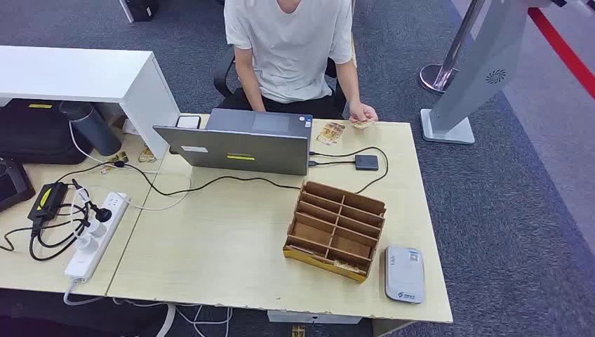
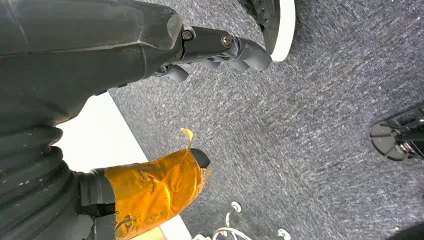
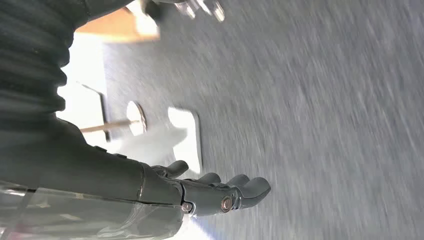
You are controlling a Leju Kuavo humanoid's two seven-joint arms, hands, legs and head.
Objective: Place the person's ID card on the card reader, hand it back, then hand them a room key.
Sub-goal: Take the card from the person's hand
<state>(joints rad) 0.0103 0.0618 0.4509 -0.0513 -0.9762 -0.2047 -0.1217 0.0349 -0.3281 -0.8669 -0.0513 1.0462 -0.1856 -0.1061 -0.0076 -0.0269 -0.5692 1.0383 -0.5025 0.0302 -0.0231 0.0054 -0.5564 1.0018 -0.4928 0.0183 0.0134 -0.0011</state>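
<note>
Hanging over grey carpet, we see our left robot hand point(image 2: 200, 50) and right robot hand point(image 3: 210, 192) empty, fingers loosely apart; the right view is blurred.

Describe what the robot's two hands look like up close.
The left hand has a dark grey ribbed cover, dark jointed fingers with silver screws, and a thumb wrapped in shiny orange tape. The right hand is dark grey too, with a clear plastic wrap on its wrist.
</note>
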